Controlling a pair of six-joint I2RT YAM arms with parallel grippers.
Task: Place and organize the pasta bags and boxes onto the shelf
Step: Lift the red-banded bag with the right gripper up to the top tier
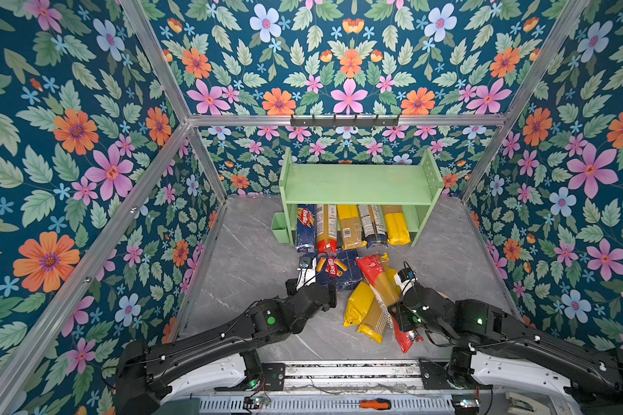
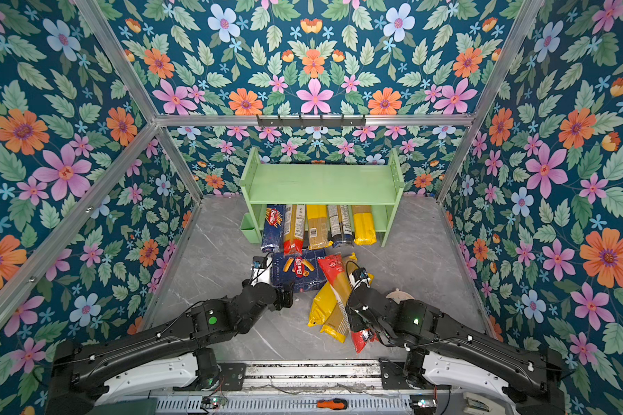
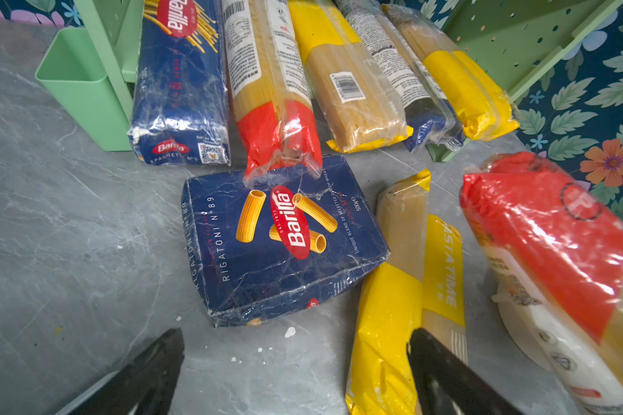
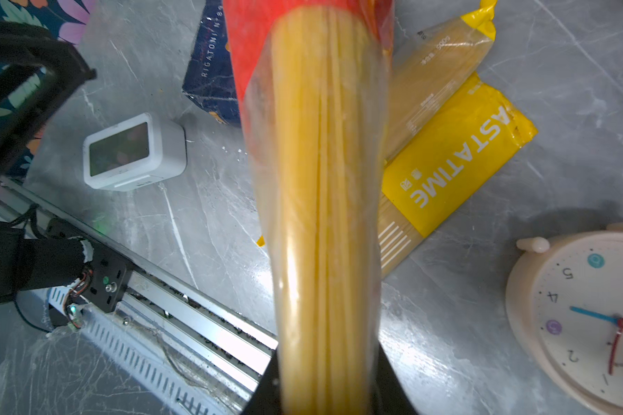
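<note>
The pale green shelf [image 1: 356, 183] stands at the back; its lower tier holds a Barilla spaghetti box [image 1: 305, 228] and several spaghetti bags [image 1: 349, 226] side by side. A wide Barilla rigatoni box [image 3: 281, 237] lies flat on the floor in front of them. My left gripper [image 3: 295, 339] is open just short of that box, one finger over a yellow bag [image 3: 385, 323]. My right gripper [image 4: 324, 381] is shut on a red-ended spaghetti bag [image 4: 324, 179], which is lifted and slanted above two yellow PASTATIME bags [image 1: 360, 305].
A small green cup [image 1: 279, 226] hangs on the shelf's left side. A white digital clock [image 4: 135, 152] and a cream alarm clock [image 4: 583, 323] sit on the grey floor near the arms. A black hook rail [image 1: 344, 122] runs above the shelf. Floral walls enclose all sides.
</note>
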